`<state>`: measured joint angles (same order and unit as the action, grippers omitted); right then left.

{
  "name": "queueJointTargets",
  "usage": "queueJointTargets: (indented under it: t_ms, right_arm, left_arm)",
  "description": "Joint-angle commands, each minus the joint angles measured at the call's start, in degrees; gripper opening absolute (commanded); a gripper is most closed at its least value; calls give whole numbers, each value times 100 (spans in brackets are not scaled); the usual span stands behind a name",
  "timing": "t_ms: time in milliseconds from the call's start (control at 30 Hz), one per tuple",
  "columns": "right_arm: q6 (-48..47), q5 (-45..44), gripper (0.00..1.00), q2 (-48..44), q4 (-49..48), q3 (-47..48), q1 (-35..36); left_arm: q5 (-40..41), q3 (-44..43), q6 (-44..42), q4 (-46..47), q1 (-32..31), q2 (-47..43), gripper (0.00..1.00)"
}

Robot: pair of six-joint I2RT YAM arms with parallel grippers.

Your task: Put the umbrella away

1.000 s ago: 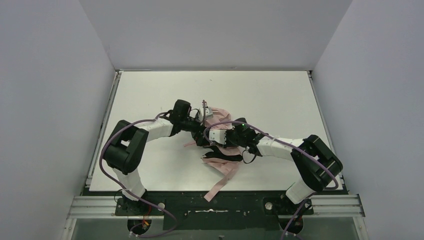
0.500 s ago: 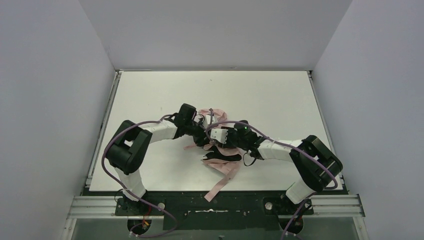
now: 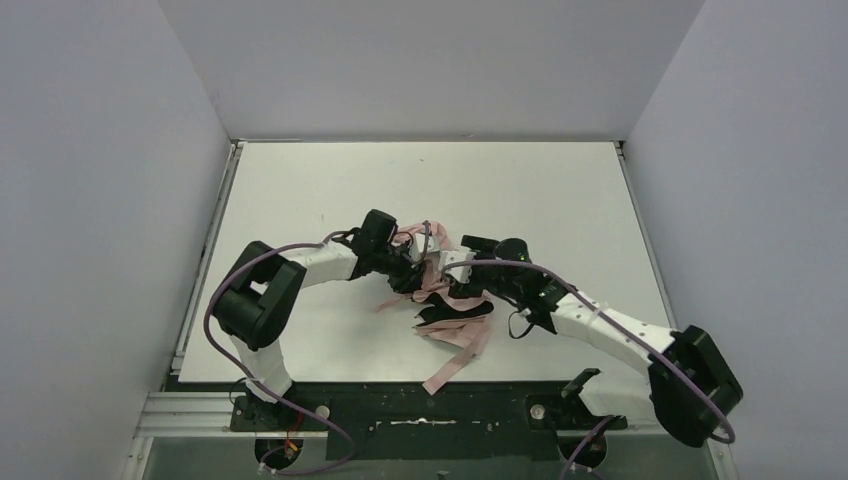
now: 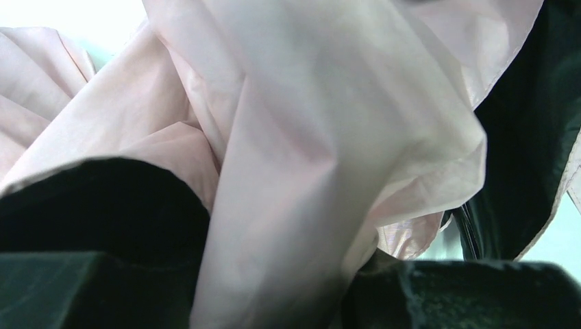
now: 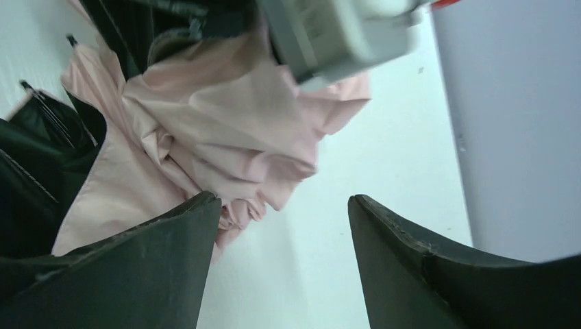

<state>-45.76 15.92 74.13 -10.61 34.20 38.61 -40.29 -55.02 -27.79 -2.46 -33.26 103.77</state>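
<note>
A: Gathering the umbrella (image 3: 452, 312) in the middle of the table (image 3: 300, 190); crumpled between the two wrists, pink cloth outward, black lining spilling toward the near edge.

B: Pinching with the left gripper (image 4: 281, 233)?

A: Seemingly; pink canopy (image 4: 308, 137) filling the gap between its dark fingers (image 4: 96, 219), though sitting too close to the lens for judging firmness of bite.

B: And the right gripper (image 5: 284, 202)?

A: Hanging spread; nothing between the fingers (image 5: 425, 274) but bare white surface; hovering just beside the bundle's pink folds.

B: Doing this step well, then?

A: Holding the left pinch steady as an anchor; bringing the right in low for a fresh bite on loose cloth, not on the thin ribs (image 5: 41, 110); rolling folds inward rather than dragging the whole heap.

B: Differing from a second ago?

A: Left closing down from wide open; right letting go and spreading; right arm stretching out, its elbow swinging toward the near right corner; bundle sliding slightly rightward.
</note>
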Motion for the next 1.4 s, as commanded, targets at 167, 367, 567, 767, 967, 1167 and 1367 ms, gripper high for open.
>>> queueJointTargets:
  t_ms: [167, 367, 567, 767, 967, 1167, 1367]
  right_arm:
    - [2195, 94, 69, -1871, 1362, 437, -604]
    - [3202, 747, 68, -1148, 2520, 1409, -1581]
    - [4427, 60, 69, -566, 3302, 2144, -1628]
    - [6947, -388, 71, -831, 4499, 2016, -1656]
    - [7890, -34, 72, -1688, 3350, 846, -1668]
    - [5955, 899, 80, -790, 3192, 1584, -1749]
    - [4973, 2353, 86, 598, 2763, 2428, -2088]
  left_arm:
    - [794, 15, -318, -8, -178, -348, 0]
    - [1294, 661, -1038, 516, -529, -1150, 0]
    - [1843, 916, -1254, 840, -752, -1373, 0]
    - [2108, 681, -1286, 799, -761, -1221, 0]
    - [2357, 629, -1618, 1029, -769, -1237, 0]
    - [2735, 1368, -2076, 2257, -975, -1481, 0]
    - [3301, 1974, -2579, 3063, -1425, -1408, 0]
